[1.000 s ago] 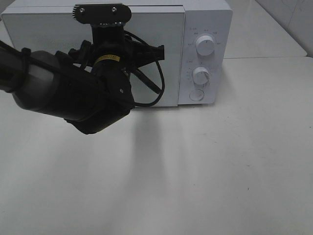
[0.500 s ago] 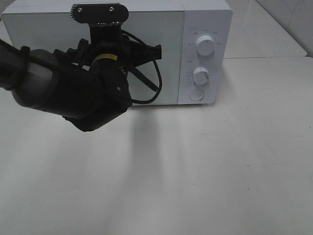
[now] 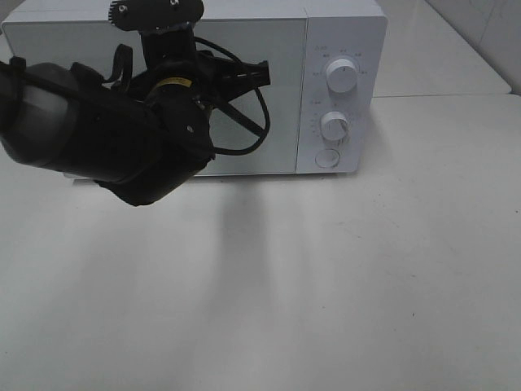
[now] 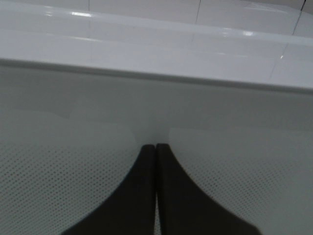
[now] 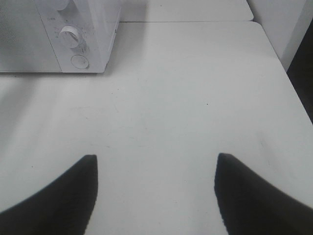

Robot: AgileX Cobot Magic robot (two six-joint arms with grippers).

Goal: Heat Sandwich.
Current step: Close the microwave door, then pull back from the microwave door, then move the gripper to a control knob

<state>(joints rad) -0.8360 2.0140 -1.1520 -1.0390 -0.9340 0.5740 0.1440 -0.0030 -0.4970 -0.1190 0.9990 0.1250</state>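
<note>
The sandwich is out of view in every frame. A white microwave [image 3: 285, 90] stands at the back of the table with its door closed. My left arm [image 3: 122, 147] hangs in front of that door and covers much of it. In the left wrist view my left gripper [image 4: 156, 145] is shut with nothing between its fingers, and its tips are close to the upper part of the dotted door [image 4: 73, 161]. My right gripper [image 5: 156, 156] is open and empty above the bare tabletop, right of the microwave [image 5: 29, 34].
The microwave's panel carries two round knobs [image 3: 342, 75] [image 3: 335, 125] and a round button [image 3: 326, 158]. The white table [image 3: 326, 277] spreads in front. Its right edge [image 5: 293, 93] drops to dark floor. A tiled wall runs behind.
My left arm has risen and shifted left, closer to the upper part of the microwave door. Both grippers keep the same opening.
</note>
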